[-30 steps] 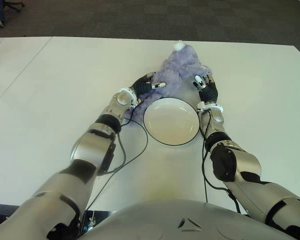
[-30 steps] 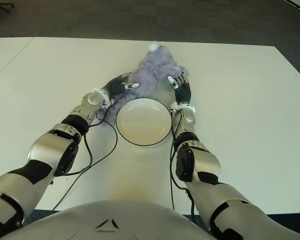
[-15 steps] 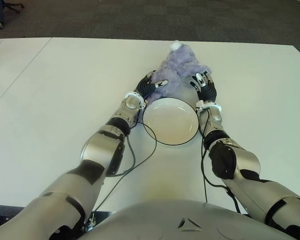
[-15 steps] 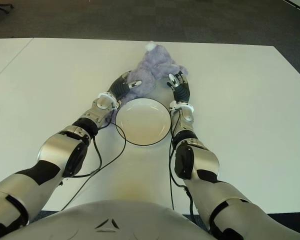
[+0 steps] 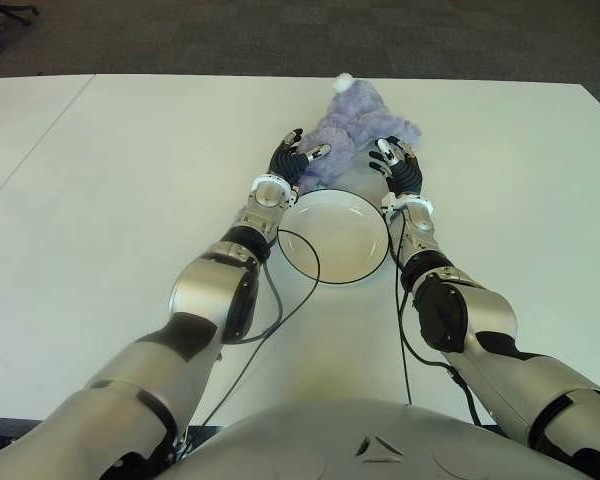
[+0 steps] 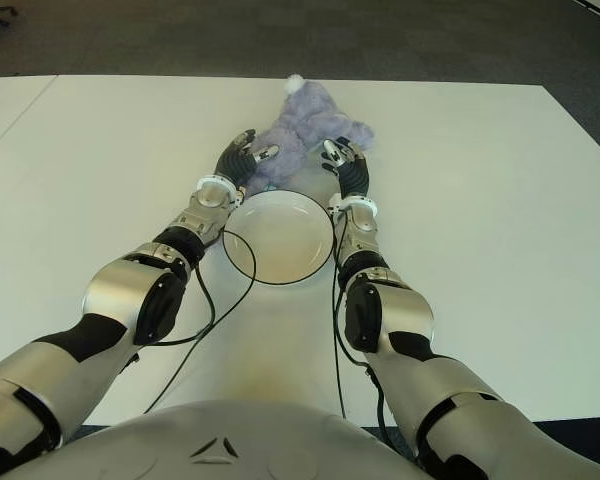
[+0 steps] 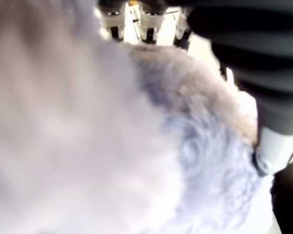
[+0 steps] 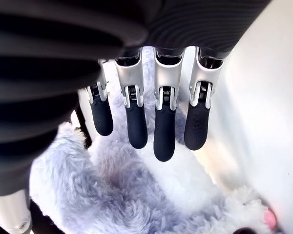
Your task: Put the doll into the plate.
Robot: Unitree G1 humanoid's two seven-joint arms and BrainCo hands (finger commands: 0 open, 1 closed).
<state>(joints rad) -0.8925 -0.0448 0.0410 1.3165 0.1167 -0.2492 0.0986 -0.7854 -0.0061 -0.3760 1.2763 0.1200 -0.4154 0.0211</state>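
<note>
White table (image 5: pixel 130 180) fills most of the view; seam line near its left edge. Dark grey carpet floor (image 5: pixel 280 35) beyond the far edge. Even lighting.

One doll (image 5: pixel 352 130), one plate (image 5: pixel 332 236), one table (image 5: pixel 130 180) — two hands.

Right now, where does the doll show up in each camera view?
Left eye: doll just beyond the plate, between both hands.
Right eye: doll likewise beyond the plate.
Left wrist: its fur fills the picture.
Right wrist: fur under the fingers.
Shared landmark: the plate, eye views only.
</note>
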